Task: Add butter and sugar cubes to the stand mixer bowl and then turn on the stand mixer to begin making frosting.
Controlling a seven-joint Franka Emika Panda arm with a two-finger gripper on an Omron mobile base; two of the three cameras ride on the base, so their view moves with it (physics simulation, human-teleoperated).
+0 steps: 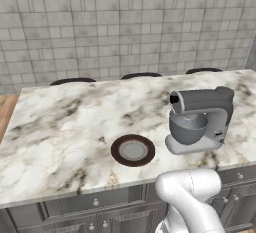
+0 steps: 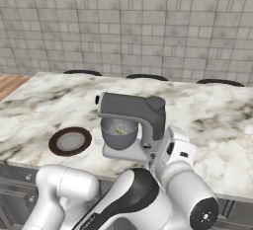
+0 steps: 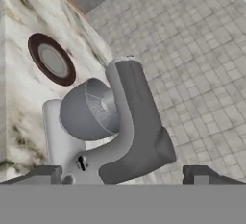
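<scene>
The stand mixer (image 1: pixel 202 119) stands on the marble counter (image 1: pixel 65 127) at about 3 o'clock of the left base view, its grey stand mixer bowl (image 1: pixel 188 127) seated under the head and holding something pale yellowish inside, too small to tell apart. A dark brown plate (image 1: pixel 132 150) lies bare on the counter just beside the mixer, toward 9 o'clock of it. In the hand view the gripper (image 3: pixel 125 175) sits at 6 o'clock with its finger tips (image 3: pixel 45 173) spread wide apart, nothing between them, the mixer's back end close ahead
</scene>
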